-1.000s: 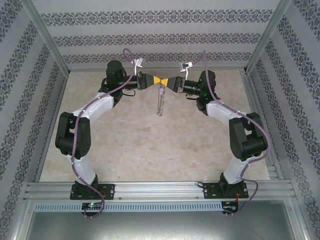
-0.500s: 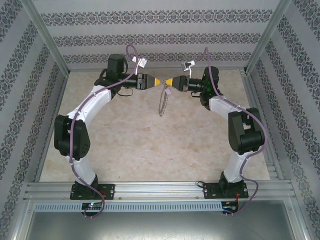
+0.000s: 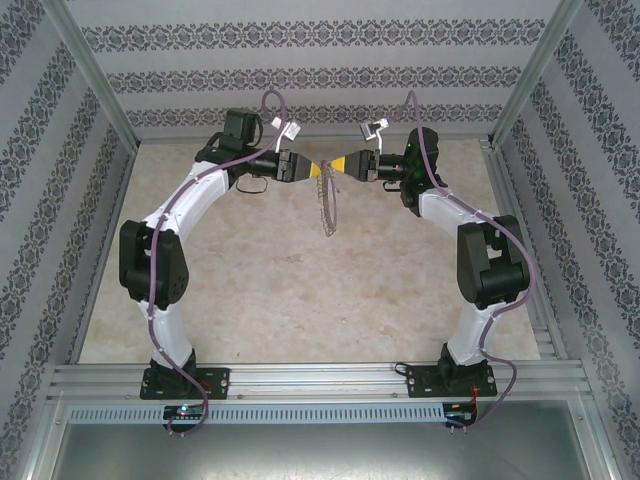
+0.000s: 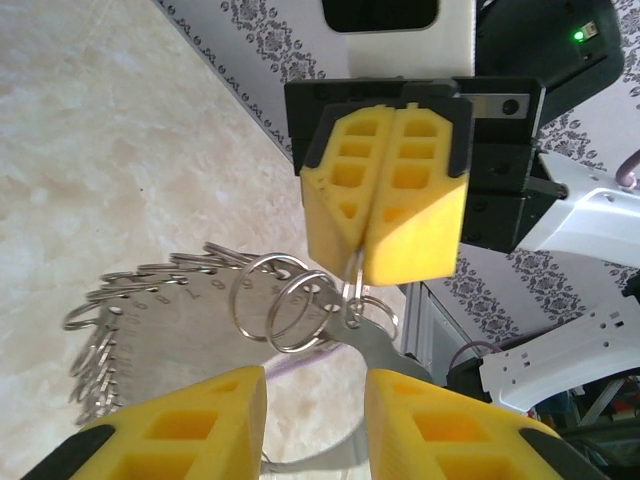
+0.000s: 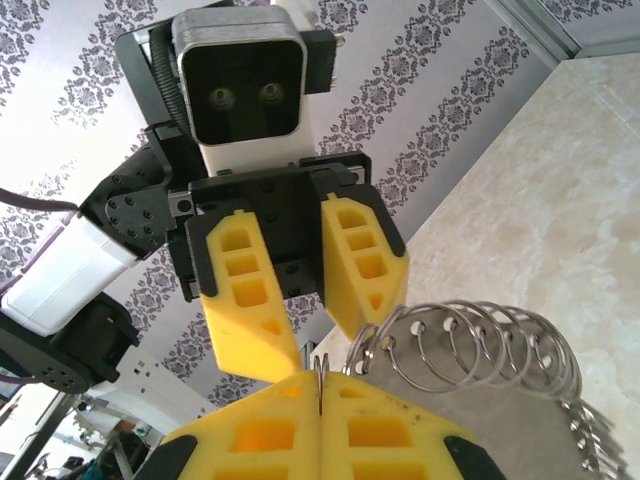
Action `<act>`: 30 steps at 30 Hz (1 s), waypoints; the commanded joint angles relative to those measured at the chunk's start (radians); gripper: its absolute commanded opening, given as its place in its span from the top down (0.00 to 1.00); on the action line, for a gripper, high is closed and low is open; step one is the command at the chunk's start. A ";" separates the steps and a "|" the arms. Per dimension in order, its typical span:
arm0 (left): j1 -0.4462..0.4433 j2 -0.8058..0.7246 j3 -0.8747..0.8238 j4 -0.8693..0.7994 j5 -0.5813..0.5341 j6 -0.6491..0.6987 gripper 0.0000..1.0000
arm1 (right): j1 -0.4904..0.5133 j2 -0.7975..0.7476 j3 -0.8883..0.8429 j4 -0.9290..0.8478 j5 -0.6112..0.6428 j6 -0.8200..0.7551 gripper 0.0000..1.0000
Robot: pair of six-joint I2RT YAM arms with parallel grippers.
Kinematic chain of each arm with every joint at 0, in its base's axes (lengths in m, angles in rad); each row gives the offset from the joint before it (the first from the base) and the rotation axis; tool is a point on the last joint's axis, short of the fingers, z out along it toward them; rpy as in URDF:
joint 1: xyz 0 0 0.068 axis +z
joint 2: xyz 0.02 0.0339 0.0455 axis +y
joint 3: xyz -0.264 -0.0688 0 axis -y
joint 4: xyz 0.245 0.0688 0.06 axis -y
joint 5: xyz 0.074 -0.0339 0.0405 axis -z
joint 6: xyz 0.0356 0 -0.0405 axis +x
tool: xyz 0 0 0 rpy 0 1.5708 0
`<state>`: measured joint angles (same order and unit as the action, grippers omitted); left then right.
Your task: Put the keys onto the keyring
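The keyring [image 3: 327,205] hangs edge-on like a chain under the two grippers at the back middle of the table. My right gripper [image 3: 343,165] is shut on its thin wire [image 5: 320,372]. In the left wrist view a flat silvery numbered plate lies to the left, with small split rings along its edge. The right gripper [image 4: 362,262] pinches the wire there. My left gripper [image 4: 315,378] stands open just in front of it. Its yellow fingers [image 5: 250,290] sit apart on either side of the wire and grip nothing. In the top view the left gripper [image 3: 313,168] faces the right one tip to tip.
The beige stone-patterned table [image 3: 260,280] lies well below the hanging ring. Patterned walls [image 3: 320,80] and aluminium posts [image 3: 95,90] enclose the back and sides. The arm bases sit on a rail [image 3: 320,385] at the near edge.
The left gripper was shut against the right one's tips; it has opened and come down slightly. The keyring stayed in the right gripper and swung a little.
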<state>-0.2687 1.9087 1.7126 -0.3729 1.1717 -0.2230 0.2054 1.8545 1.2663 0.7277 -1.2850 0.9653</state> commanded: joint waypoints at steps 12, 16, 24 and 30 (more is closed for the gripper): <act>-0.008 -0.037 0.089 -0.138 0.002 0.105 0.61 | 0.005 -0.005 0.012 0.026 -0.027 -0.037 1.00; -0.013 -0.006 0.130 -0.160 0.038 0.105 0.61 | 0.011 -0.006 0.013 0.026 -0.028 -0.036 1.00; -0.024 0.003 0.159 -0.162 0.057 0.100 0.65 | 0.031 0.003 0.029 0.021 -0.022 -0.037 1.00; -0.032 0.015 0.161 -0.162 0.056 0.100 0.65 | 0.041 0.005 0.039 0.021 -0.020 -0.034 1.00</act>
<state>-0.2890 1.9095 1.8397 -0.5140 1.2022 -0.1452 0.2382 1.8561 1.2678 0.7216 -1.2850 0.9577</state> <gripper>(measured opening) 0.352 0.064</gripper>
